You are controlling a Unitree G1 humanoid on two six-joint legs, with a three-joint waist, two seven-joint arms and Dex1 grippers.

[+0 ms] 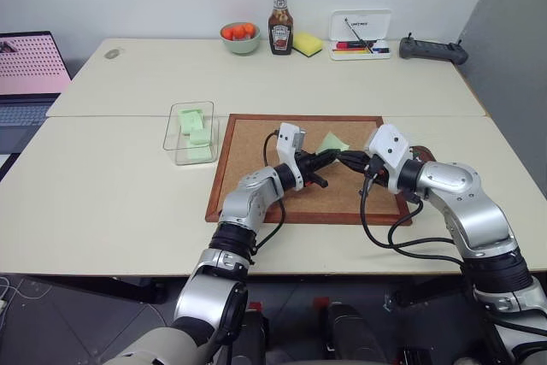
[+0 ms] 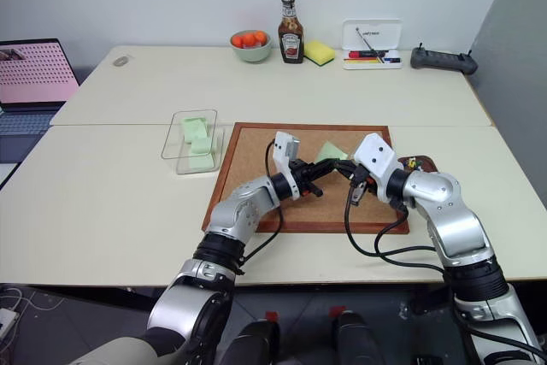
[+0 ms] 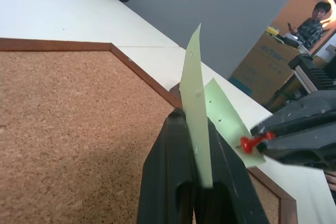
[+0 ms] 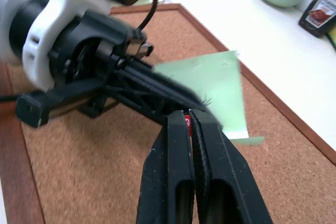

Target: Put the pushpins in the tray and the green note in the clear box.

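**Two grippers meet over the corkboard, one on the note, one on a red pin**

While both arms reach in from the bottom of the frame, their black fingers converge at the centre of the picture above a corkboard, a grainy tan sheet in a reddish-brown wooden frame lying flat on the pale cream table. The left gripper is pressed tight on the green note, a thin, pale green paper slip standing edge-up between its fingers and showing small pinholes. The right gripper, its fingers squeezed together, pinches a red pushpin by its glossy plastic head; in the left wrist view the pin sits against the note's far side, just beside the left gripper's tips. In the head views the note lifts off the board just above where the two sets of fingertips meet.

To the left of the corkboard, at centre-left of the frame, stands the clear box, a transparent low-walled container with rounded corners, already holding several pale green slips. It sits well apart from both grippers.
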